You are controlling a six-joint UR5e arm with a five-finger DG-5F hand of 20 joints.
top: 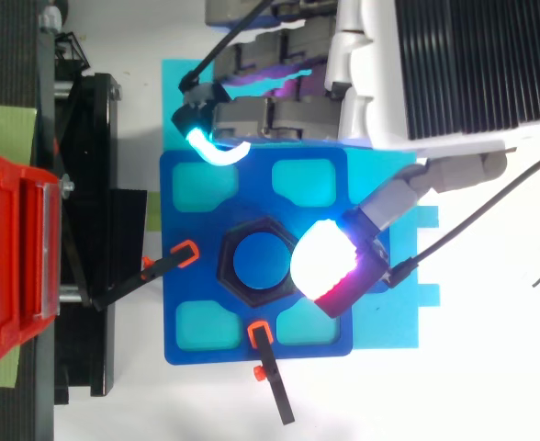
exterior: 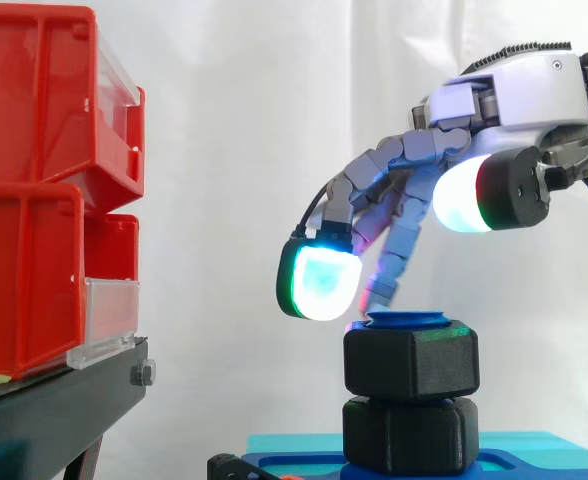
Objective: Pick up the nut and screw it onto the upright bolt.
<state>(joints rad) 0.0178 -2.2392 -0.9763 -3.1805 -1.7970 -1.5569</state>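
A black hex nut (exterior: 411, 362) sits near the top of the upright blue bolt (exterior: 406, 319), above a second black hex piece (exterior: 409, 433). From above, the nut (top: 236, 277) rings the blue bolt end (top: 259, 261). My hand (exterior: 524, 90) hovers over it, coming in from the right, open, with its fingers loosely bent downward. One finger reaches down to about the bolt's top. A cyan-green fingertip (exterior: 319, 280) hangs left of the bolt. The white-red thumb pad (top: 330, 266) lies over the nut's right edge, higher than the nut in the side view. Nothing is held.
The bolt stands on a blue base plate (top: 252, 184) with cyan pockets, held by two orange-tipped black clamps (top: 185, 253) (top: 261, 335). Red bins (exterior: 34, 190) on a black stand (exterior: 54, 400) rise at the left, close to the plate.
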